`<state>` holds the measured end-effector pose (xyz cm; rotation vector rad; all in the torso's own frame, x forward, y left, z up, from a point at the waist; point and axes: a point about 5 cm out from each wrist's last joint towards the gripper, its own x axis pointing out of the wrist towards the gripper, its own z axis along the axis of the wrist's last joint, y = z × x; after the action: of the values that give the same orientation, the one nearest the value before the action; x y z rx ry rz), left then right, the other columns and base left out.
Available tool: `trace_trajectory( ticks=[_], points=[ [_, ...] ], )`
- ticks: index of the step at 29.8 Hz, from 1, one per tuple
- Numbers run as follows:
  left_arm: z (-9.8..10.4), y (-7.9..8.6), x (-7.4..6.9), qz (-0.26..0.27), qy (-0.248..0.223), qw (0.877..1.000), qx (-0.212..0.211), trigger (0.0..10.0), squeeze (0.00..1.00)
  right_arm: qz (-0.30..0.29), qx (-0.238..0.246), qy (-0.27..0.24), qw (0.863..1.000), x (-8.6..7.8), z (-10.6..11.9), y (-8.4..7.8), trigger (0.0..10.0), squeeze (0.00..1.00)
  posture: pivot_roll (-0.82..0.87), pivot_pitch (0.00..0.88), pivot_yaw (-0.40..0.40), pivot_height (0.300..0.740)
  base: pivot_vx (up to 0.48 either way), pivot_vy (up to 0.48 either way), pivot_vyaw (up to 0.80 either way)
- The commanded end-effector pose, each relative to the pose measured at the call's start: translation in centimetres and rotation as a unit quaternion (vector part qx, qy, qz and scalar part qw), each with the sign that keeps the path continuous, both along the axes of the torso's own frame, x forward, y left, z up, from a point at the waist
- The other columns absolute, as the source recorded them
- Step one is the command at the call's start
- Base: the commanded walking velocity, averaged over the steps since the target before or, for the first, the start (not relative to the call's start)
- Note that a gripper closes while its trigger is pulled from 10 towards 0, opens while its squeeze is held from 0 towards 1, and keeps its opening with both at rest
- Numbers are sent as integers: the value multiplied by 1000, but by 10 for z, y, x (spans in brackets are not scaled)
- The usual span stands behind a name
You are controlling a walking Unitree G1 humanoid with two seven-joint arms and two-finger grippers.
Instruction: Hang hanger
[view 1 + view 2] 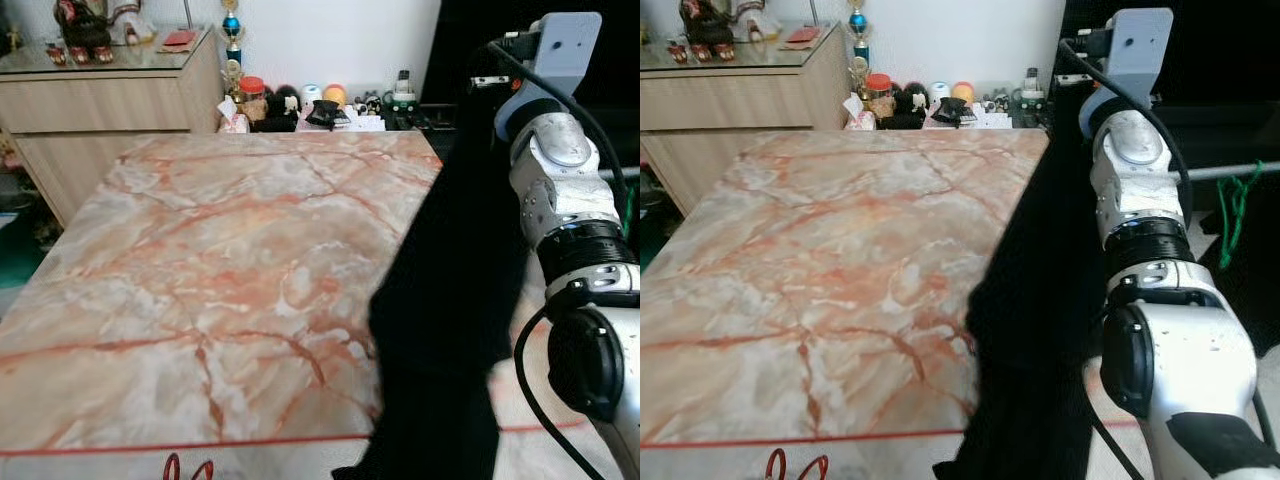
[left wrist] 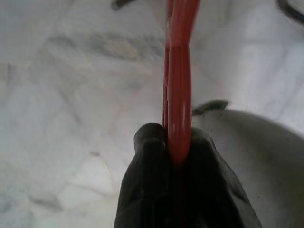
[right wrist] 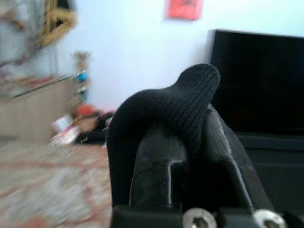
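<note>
Red hanger (image 2: 179, 95) pinched tight between left gripper (image 2: 178, 156) fingers, at tabletop (image 1: 220, 270) near edge. Right gripper (image 3: 187, 128) fingers clamped on black garment (image 1: 450, 300), hanging past tabletop right edge.

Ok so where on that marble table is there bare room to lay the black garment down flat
Most of the marble table is bare, from the near red line up to the far edge. It is crowded only beyond that edge, where small toys and bottles line the wall. The black garment, pinched in the right claw, drapes over the table's right side. The left claw grips the red hanger.
</note>
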<state>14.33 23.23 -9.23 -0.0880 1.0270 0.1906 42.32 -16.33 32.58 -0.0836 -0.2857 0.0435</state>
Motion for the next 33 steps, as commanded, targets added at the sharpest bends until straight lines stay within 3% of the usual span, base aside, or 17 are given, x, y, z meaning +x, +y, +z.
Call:
trace_trajectory(
  ticks=[1,5,8,9,10,12,13,14,16,22,24,27,29,30,31,33],
  points=[
    [-3,-4,-5,-3,10,1000,-7,10000,0,-7,-1,36,999,0,-26,-6,10000,0,13,1,-1,740,0,0,0],
    [-5,-6,-9,-7,15,1000,-9,10000,0,17,-17,85,996,-10,-80,5,10000,0,8,8,0,740,0,0,0],
    [-5,-6,-11,-6,15,1000,-10,10000,0,6,-13,121,993,-22,-112,3,10000,0,9,18,-3,740,0,0,0],
    [-5,-6,-11,-8,15,1000,-10,10000,0,-4,1,135,991,-28,-123,0,10000,125,9,18,-3,740,0,0,0],
    [-5,-6,-11,-9,15,1000,-10,10000,0,-11,11,146,989,-35,-133,-2,10000,1000,11,21,-3,740,0,0,0],
    [-5,-6,-12,-12,16,1000,-8,10000,0,-43,18,171,984,-67,-159,-8,10000,1000,11,18,-5,740,0,0,0],
    [-5,-6,-12,-12,16,1000,-8,10000,0,-43,18,171,984,-67,-159,-8,10000,1000,11,18,-5,740,0,0,0],
    [-5,-5,-12,-16,16,1000,-6,10000,0,-60,12,162,985,-85,-161,-12,10000,1000,10,16,-3,740,0,0,0],
    [-5,-4,-13,-19,18,1000,-3,10000,0,-64,2,152,986,-102,-160,-12,10000,1000,0,11,-3,740,0,0,0],
    [-5,-2,-14,-22,20,1000,2,10000,0,-87,23,172,981,-130,-167,-11,10000,1000,5,0,-5,740,0,0,0],
    [-5,-2,-14,-29,22,999,1,10000,0,-144,30,206,967,-144,-181,-22,10000,1000,5,0,-3,740,0,0,0],
    [-5,-2,-15,-32,23,999,2,10000,0,-176,48,218,959,-149,-187,-30,10000,1000,7,0,0,740,0,0,0],
    [-5,-2,-15,-32,22,999,2,10000,0,-169,59,206,962,-151,-182,-27,10000,1000,10,0,1,740,0,0,0],
    [-5,-2,-15,-35,21,999,3,10000,0,-156,56,196,966,-150,-177,-24,10000,337,11,0,1,740,0,0,0],
    [-5,-2,-15,-38,21,999,5,10000,0,-152,54,192,968,-149,-176,-22,10000,0,12,0,1,740,0,0,0],
    [-5,-2,-15,-46,23,999,11,10000,0,-143,57,181,971,-148,-170,-18,10000,0,17,0,-1,740,0,0,0]
  ],
)
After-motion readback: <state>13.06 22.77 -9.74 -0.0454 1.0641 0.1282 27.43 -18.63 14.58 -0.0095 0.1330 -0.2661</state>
